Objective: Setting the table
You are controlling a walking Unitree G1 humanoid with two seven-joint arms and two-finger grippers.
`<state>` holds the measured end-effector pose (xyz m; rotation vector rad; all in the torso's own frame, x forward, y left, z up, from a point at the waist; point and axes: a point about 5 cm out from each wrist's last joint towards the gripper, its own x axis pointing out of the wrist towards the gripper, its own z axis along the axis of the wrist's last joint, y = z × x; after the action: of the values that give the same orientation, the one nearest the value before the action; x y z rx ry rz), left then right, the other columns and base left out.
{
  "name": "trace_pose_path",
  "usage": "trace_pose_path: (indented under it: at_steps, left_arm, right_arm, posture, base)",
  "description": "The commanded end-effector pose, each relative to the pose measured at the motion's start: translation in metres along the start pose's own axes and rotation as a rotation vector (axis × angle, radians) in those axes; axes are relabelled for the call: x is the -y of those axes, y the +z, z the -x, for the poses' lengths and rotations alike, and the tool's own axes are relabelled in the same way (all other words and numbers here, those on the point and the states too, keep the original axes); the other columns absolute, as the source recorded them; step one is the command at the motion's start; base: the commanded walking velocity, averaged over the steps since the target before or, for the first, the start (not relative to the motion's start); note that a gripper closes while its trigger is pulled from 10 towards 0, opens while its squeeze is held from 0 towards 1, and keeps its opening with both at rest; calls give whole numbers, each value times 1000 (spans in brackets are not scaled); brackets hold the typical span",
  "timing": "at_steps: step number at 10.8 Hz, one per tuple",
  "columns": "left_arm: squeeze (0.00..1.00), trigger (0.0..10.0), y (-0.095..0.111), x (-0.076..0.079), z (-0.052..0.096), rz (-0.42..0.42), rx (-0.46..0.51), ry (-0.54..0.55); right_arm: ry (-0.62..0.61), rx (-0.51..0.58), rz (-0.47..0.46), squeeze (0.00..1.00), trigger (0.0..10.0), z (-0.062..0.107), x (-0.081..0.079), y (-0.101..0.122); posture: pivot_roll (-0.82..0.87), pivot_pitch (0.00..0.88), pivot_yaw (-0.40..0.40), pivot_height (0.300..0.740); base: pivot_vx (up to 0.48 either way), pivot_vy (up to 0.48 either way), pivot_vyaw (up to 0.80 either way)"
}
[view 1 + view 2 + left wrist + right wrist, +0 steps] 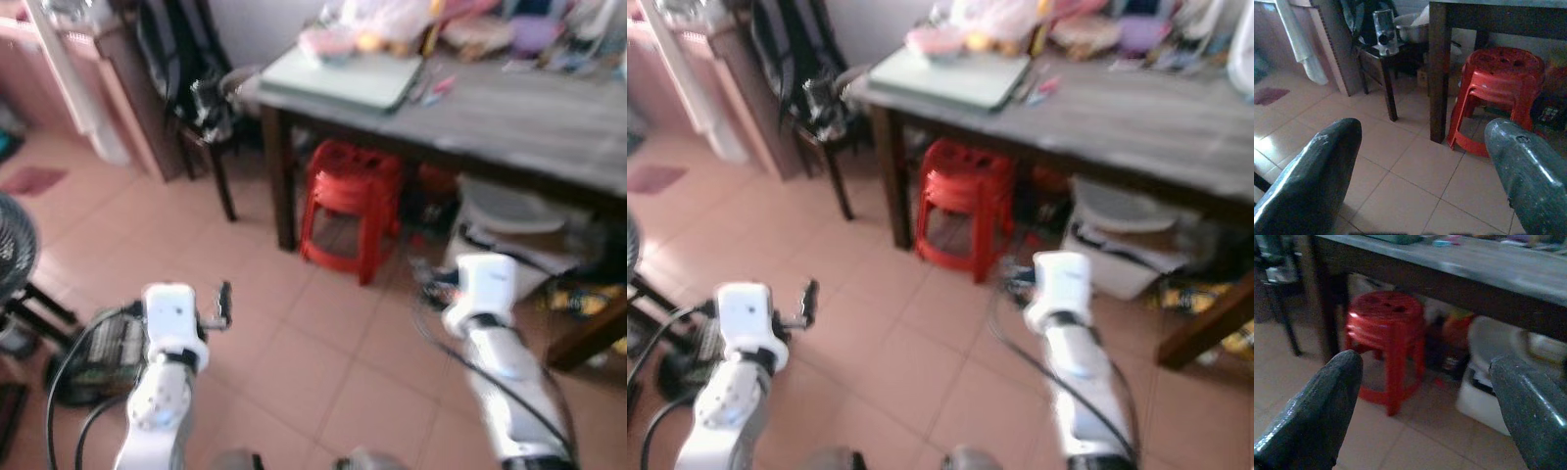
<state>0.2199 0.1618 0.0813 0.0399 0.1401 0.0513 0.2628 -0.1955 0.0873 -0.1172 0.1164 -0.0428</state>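
Both grippers, left gripper (pixel 1420 166) and right gripper (pixel 1435 406), hang wide apart and empty above the tiled floor (pixel 294 362), near the stacked red plastic stools (pixel 348 211) under the cluttered grey wooden tabletop (pixel 509 122).

Red stool (pixel 351 208) under the grey table (pixel 509 122) (cluttered along its back).
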Motion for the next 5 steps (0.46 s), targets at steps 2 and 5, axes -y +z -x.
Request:
trace_pose_path:
  at_steps: [2, 5]
  left_arm:
    - [0, 10000, -4, -3, 2, -4, -19, 9]
    - [0, 10000, -2, -4, -4, -12, -6, -4]
  right_arm:
    - [18, 16, 36, 0, 10000, -4, -13, 4]
    - [61, 16, 9, 0, 10000, -3, -22, 2]
  posture:
    - [20, 56, 32, 740]
    - [17, 37, 34, 740]
  base:
    - [0, -409, 0]
    - [0, -400, 0]
